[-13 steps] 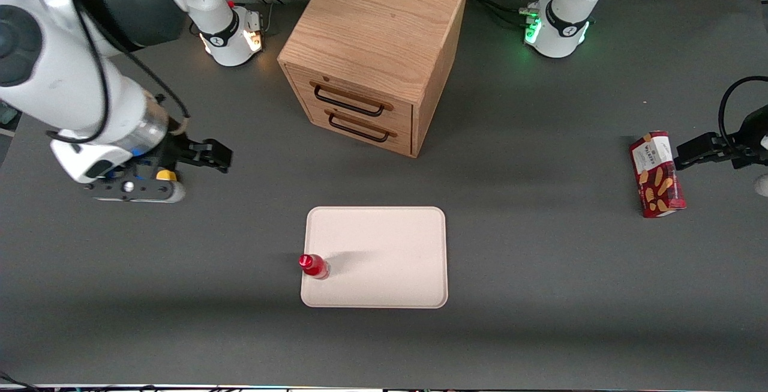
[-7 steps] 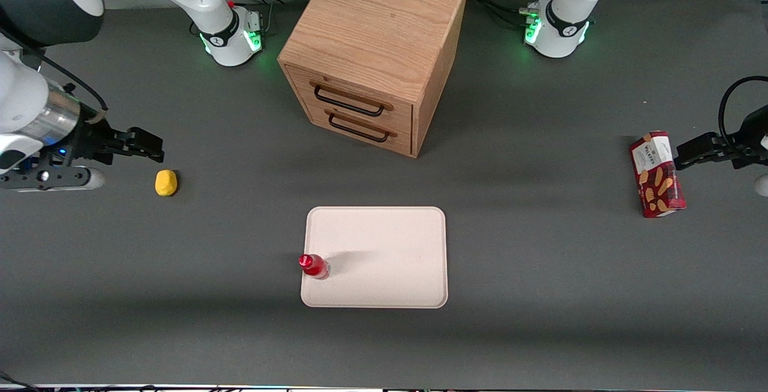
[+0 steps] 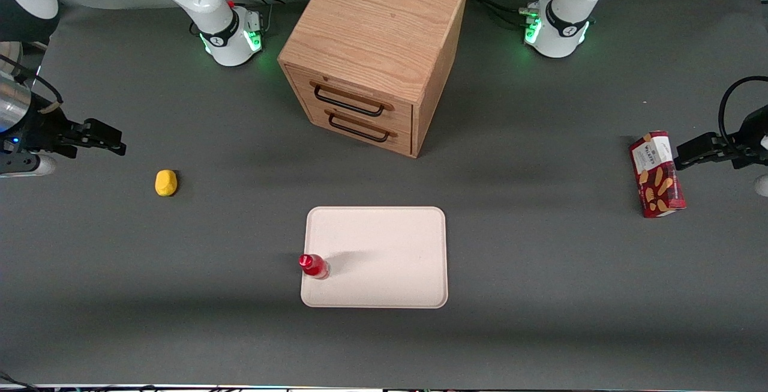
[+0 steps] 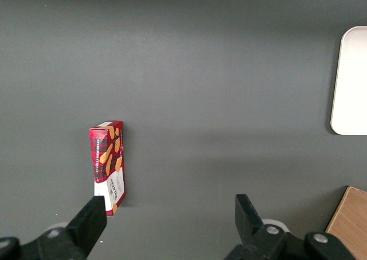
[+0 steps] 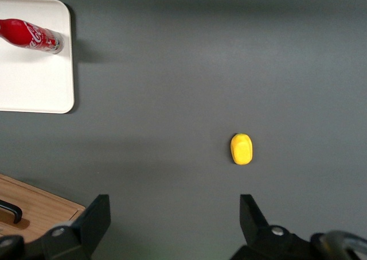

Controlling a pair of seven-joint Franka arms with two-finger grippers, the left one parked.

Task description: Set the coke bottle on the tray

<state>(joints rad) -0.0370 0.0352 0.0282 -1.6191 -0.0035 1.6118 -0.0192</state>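
The coke bottle (image 3: pixel 313 265), small and red with a round red cap, stands upright on the cream-pink tray (image 3: pixel 384 242), at the tray's edge toward the working arm's end. In the right wrist view the bottle (image 5: pixel 31 35) shows on the tray (image 5: pixel 34 82). My right gripper (image 3: pixel 111 140) is open and empty, high above the table at the working arm's end, well away from the tray. Its two dark fingers (image 5: pixel 98 214) stand wide apart with only grey table between them.
A yellow lump (image 3: pixel 166 182) lies on the table near the gripper; it also shows in the right wrist view (image 5: pixel 241 148). The wooden drawer cabinet (image 3: pixel 375 50) stands farther from the camera than the tray. A red biscuit box (image 3: pixel 657 174) lies toward the parked arm's end.
My right gripper has drawn back toward the working arm's end of the table, uncovering the yellow lump. The bottle and the tray have not moved.
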